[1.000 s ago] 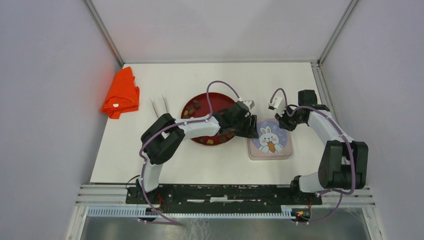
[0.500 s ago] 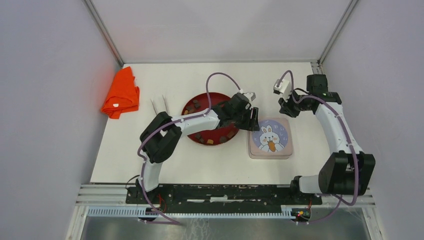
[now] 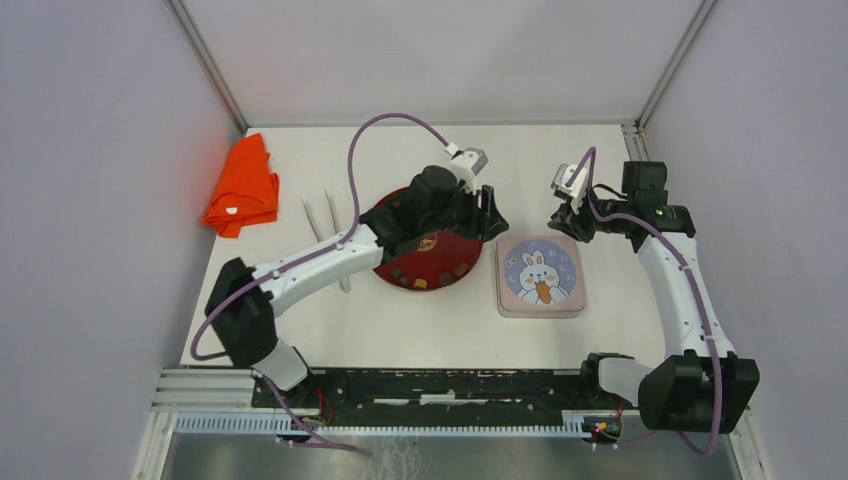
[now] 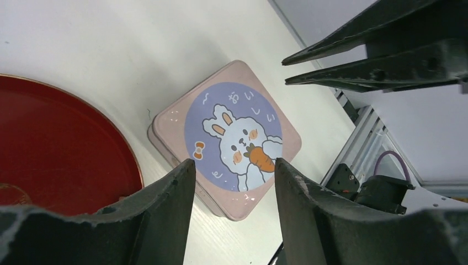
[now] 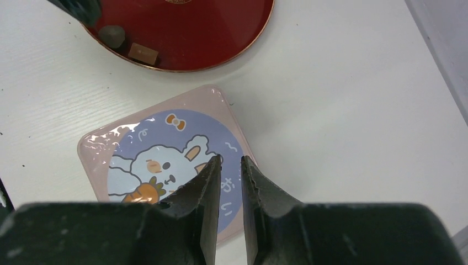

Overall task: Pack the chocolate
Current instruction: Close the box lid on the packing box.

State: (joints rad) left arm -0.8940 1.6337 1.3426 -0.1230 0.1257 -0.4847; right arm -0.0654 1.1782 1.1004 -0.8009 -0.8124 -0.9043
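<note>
The left arm (image 3: 310,265) reaches from its base at the near left in a long diagonal across the table (image 3: 420,325), its forearm lying over the red plate (image 3: 440,262) and hiding much of it; the left gripper (image 3: 492,218) hangs past the plate's right rim, near the far-left corner of the pink tin (image 3: 541,277), jaws spread apart with nothing between them; from its wrist camera the tin's bunny lid shows through the gap. The right arm (image 3: 675,280) rises from the near right corner, bends inward at the elbow and points the right gripper (image 3: 562,216) left and down by the tin's far-right corner; its jaws stand only a narrow slit apart and grasp nothing. The tin lies with its lid on, just right of the plate and not touching it; the chocolate (image 3: 420,284) sits on the plate, a few dark and tan pieces showing along the near rim below the forearm. An orange cloth (image 3: 243,185) lies at the far left; a pair of white tongs lies between it and the plate, crossed by the left arm.
</note>
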